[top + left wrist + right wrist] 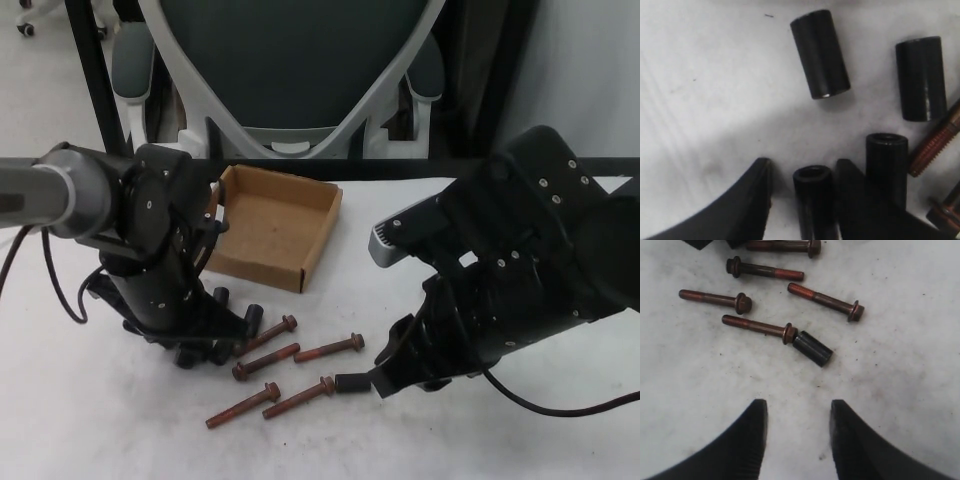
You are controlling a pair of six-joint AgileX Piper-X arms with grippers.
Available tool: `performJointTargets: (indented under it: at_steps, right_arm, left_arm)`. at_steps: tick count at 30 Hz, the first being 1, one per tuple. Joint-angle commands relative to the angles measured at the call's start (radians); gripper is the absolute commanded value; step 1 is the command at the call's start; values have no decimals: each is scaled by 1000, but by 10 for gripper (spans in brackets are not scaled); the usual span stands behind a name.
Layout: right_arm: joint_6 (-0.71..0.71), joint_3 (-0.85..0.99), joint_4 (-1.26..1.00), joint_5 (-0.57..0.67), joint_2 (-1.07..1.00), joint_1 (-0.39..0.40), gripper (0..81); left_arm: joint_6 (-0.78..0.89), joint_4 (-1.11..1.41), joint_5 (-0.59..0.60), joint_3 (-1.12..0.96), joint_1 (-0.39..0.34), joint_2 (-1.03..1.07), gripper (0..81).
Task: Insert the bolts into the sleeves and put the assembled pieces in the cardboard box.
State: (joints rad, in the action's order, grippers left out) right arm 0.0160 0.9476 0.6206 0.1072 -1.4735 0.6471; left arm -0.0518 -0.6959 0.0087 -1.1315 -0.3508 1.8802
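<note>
One cardboard box [272, 228] at the back of the bench [100, 430], nothing in it. Left gripper [804, 172] spread astride a sleeve [812, 200]; right gripper [798, 407] spread, empty, above five loose bolts [760, 327] and a lone sleeve [812, 348]. Seems the pick-up stage; calls for closing on that first sleeve, then bringing a bolt. No legible writing anywhere.

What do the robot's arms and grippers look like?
Both are mostly black casings. The left arm has a grey section and thin black cables hanging off it. The right arm shows small pale screw heads, a grey block and a black cable. The left gripper and right gripper each have two black fingers curving to a tip, finely ridged inside.
</note>
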Motion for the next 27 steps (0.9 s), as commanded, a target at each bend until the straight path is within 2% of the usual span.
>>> performJointTargets:
  at_steps: [1, 3, 4, 5, 9, 15, 19, 23, 27]
  right_arm:
    - [0, 12, -13, -20, -8, 1, 398]
    - [-10, 14, -11, -20, -20, 1, 398]
    - [-27, 17, -7, -20, -29, 1, 398]
    - [-36, 23, 2, -20, -41, 1, 398]
    - [-40, 63, 68, -20, -105, 1, 398]
    - [25, 148, 155, -20, -201, 1, 398]
    - [63, 210, 192, -2, -253, 1, 398]
    - [106, 255, 199, 99, -285, 1, 398]
    - [149, 292, 198, 123, -305, 1, 398]
  left_arm:
    - [-13, 18, 5, 16, 2, 57, 199]
    - [-39, 18, 39, 16, 2, 55, 55]
    - [-47, 21, 53, 18, 2, 52, 11]
    - [-48, 26, 64, 20, 2, 46, 4]
    - [-48, 99, 68, 62, 2, -8, 4]
    - [-29, 316, 68, 217, 2, -186, 4]
    - [39, 448, 110, 337, 2, -317, 4]
    - [137, 665, 161, 485, -1, -461, 4]
    - [225, 901, 176, 641, -1, -599, 4]
